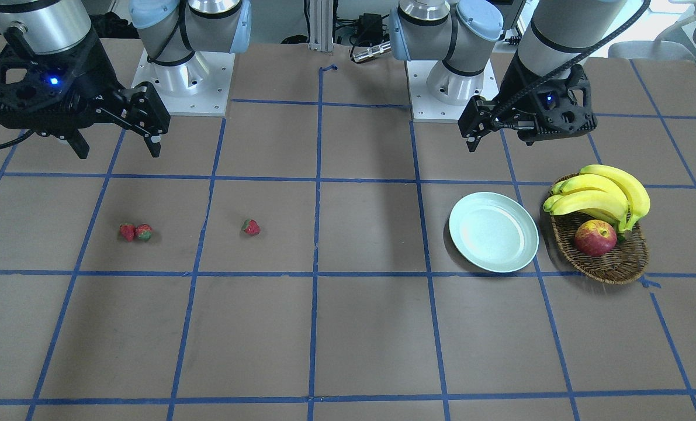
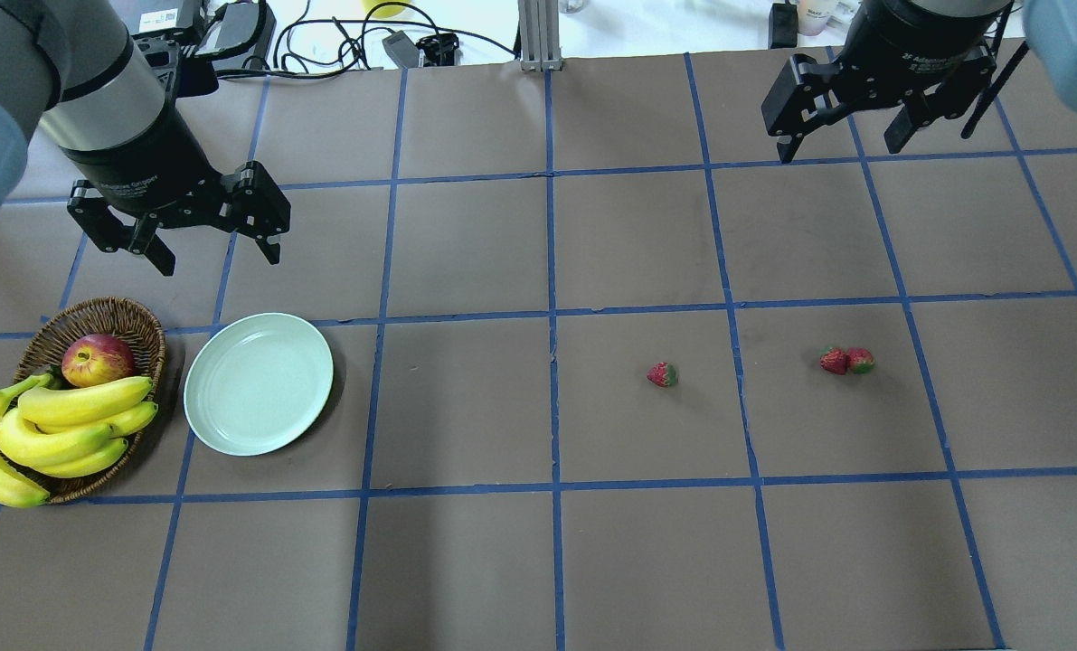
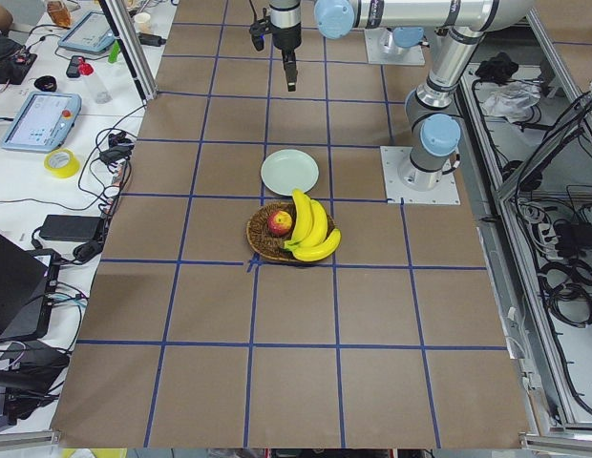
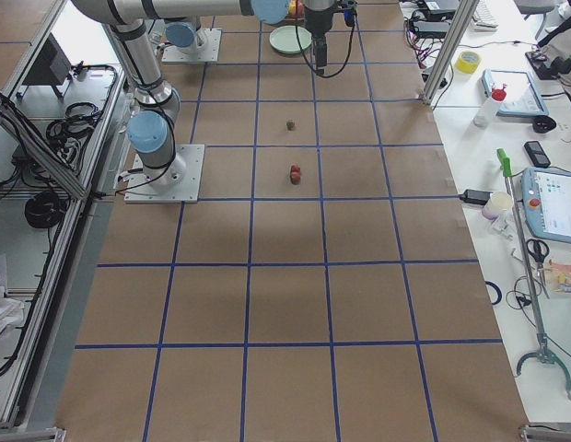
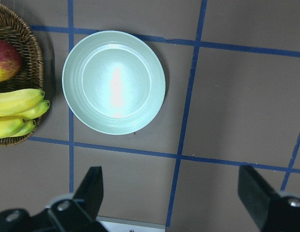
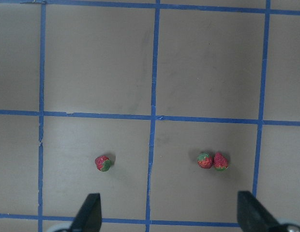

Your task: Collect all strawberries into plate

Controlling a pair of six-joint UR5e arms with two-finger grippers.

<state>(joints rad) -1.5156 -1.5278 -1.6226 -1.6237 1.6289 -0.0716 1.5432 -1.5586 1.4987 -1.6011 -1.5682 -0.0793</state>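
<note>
Strawberries sit out on the brown tabletop (image 2: pixel 466 561): a lone strawberry (image 2: pixel 662 374) near the middle, and a pair of strawberries (image 2: pixel 834 361) touching each other farther to the robot's right. All three are small and red with green caps, well apart from the plate (image 2: pixel 258 383). Your right end effector (image 2: pixel 838 149) hangs high above them, fingers spread wide, holding nothing. Your left end effector (image 2: pixel 220 260) is just as wide, up over the plate, which is round, shallow, smooth mint-green with a glossy sheen. Just beside it, a woven wicker basket (image 2: pixel 95 316) holds bananas (image 2: pixel 59 425) and an apple (image 2: pixel 97 359).
</note>
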